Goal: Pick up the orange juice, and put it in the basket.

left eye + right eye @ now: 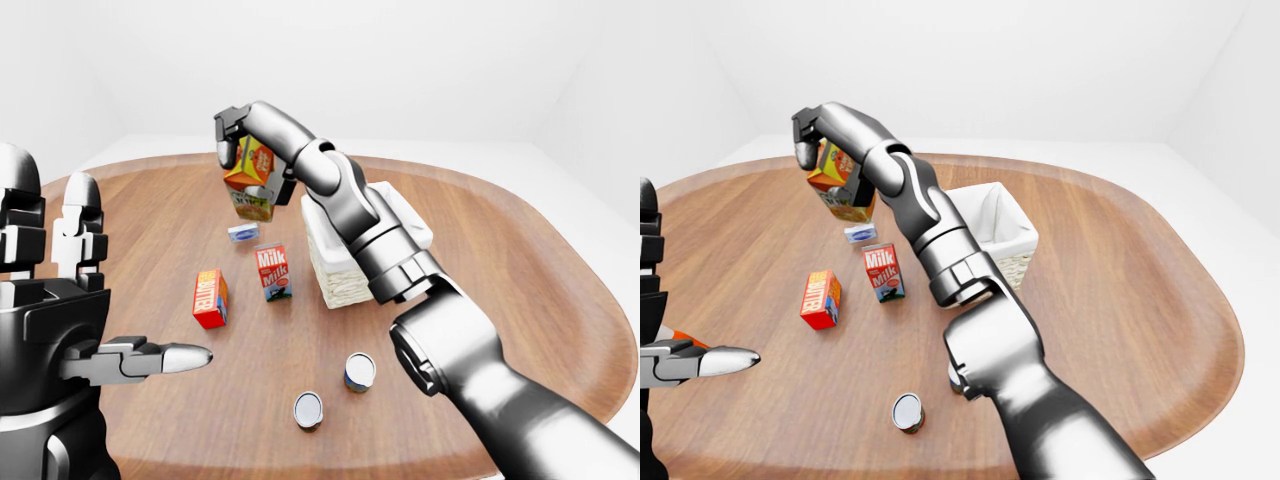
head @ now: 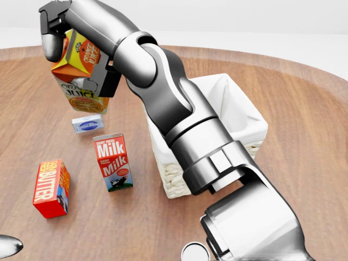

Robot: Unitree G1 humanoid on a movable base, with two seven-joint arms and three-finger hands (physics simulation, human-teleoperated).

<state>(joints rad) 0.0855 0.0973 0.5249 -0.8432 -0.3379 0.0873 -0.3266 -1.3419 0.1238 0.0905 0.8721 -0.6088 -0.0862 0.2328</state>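
Orange juice carton (image 2: 79,70) hangs tilted in the air, clamped in the right hand (image 2: 65,51), whose fingers wrap its top; it is up clear of the wooden table (image 2: 304,163) and left of the basket (image 2: 242,122). That arm hides the basket's left wall. Below stand the milk carton (image 2: 113,161), butter box (image 2: 50,188) and a small blue-white pack (image 2: 87,124). Left hand (image 1: 120,358) hovers low left, fingers spread, empty

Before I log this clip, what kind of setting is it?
Probably a simulated tabletop test scene, not a real kitchen: a rounded wooden table in a bare white room, scattered with groceries such as a red-and-white milk carton and a red butter box, beside a white-lined wicker basket.
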